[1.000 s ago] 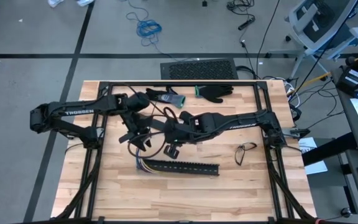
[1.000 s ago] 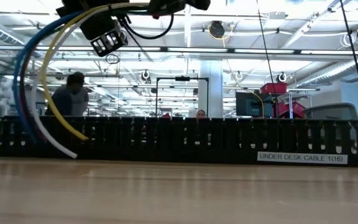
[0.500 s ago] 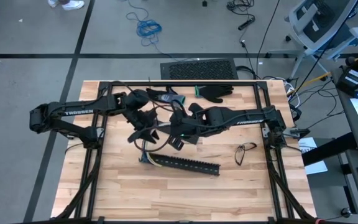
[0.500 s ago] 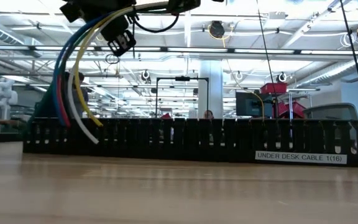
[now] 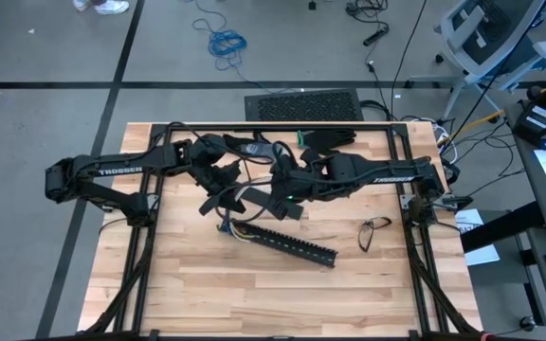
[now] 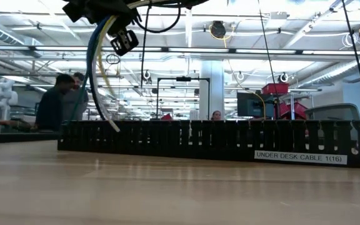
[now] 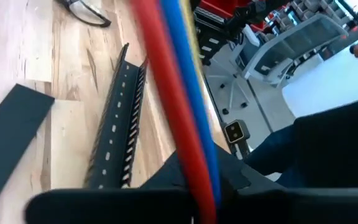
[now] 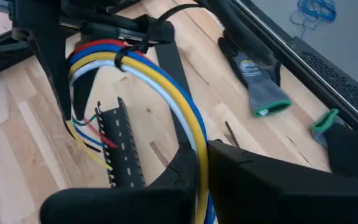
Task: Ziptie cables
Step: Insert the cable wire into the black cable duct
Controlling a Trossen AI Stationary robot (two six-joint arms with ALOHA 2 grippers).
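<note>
**Both grippers on the cables — duct may get dragged further**

We see the cables point(image 8: 142, 71) lifted off the table in mid-scene, arching between the two grippers, loose ends hanging down to the left end of the black duct point(image 5: 287, 242). In the right wrist view a black ziptie point(image 8: 124, 57) already loops the bundle. The left gripper point(image 5: 224, 189) is clamped on the cables. The right gripper point(image 5: 287, 199) sits pinched on the same bundle, just right of the left one.

Risks, as we judge them: the dangling ends can catch in the duct slots and tow it along — or a further pull could slide wires unevenly through the tie, or out of a grip.

Versus a second ago: the left jaws were partly apart, now together. Both grippers moved toward the far side. The duct lay square to the table edge; now its left end is swung far-ward, skewed. The glasses point(image 5: 375, 227) are unmoved.
</note>
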